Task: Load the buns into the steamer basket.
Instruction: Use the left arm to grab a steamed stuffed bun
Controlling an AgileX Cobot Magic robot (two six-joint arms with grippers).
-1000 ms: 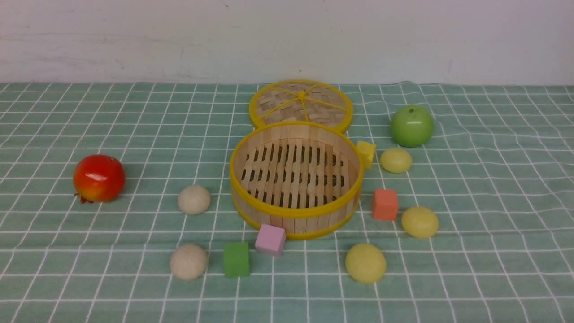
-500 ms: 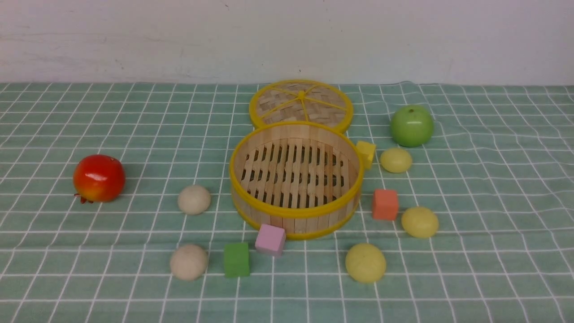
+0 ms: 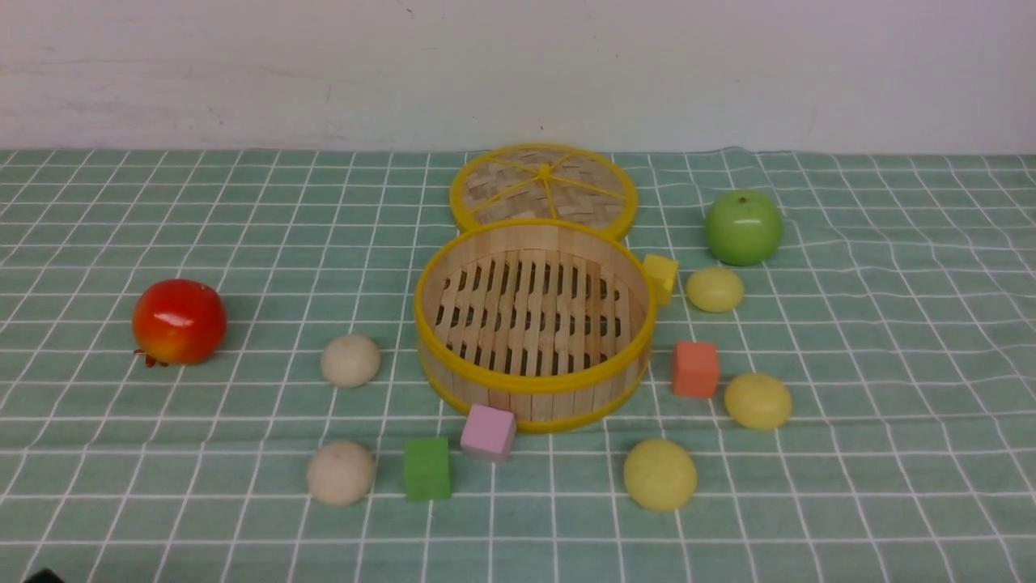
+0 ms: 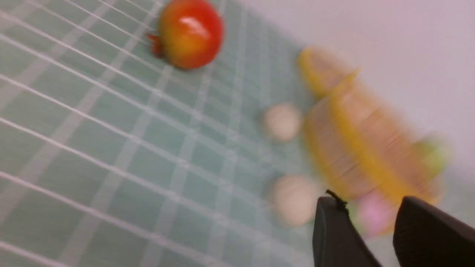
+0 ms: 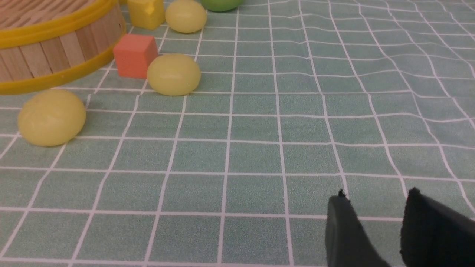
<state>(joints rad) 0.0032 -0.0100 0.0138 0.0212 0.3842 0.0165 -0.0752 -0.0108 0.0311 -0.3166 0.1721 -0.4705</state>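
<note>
The steamer basket [image 3: 530,387] stands empty in the middle of the cloth. Two beige buns [image 3: 350,360] [image 3: 341,473] lie to its left. Three pale yellow buns [image 3: 715,289] [image 3: 757,401] [image 3: 660,474] lie to its right and front. My left gripper [image 4: 367,202] is open and empty in a blurred view, short of the nearer beige bun [image 4: 295,199] and the basket [image 4: 356,148]. My right gripper [image 5: 376,196] is open and empty above the cloth, well apart from the yellow buns [image 5: 52,116] [image 5: 173,74] [image 5: 185,15].
The woven lid [image 3: 543,188] lies behind the basket. A green apple [image 3: 743,227] sits at the back right and a red fruit [image 3: 179,321] at the left. Yellow [image 3: 660,277], orange [image 3: 694,368], pink [image 3: 488,432] and green [image 3: 426,468] cubes ring the basket.
A dark bit of my left arm has come into the bottom left corner of the front view. No object on the cloth has moved.
</note>
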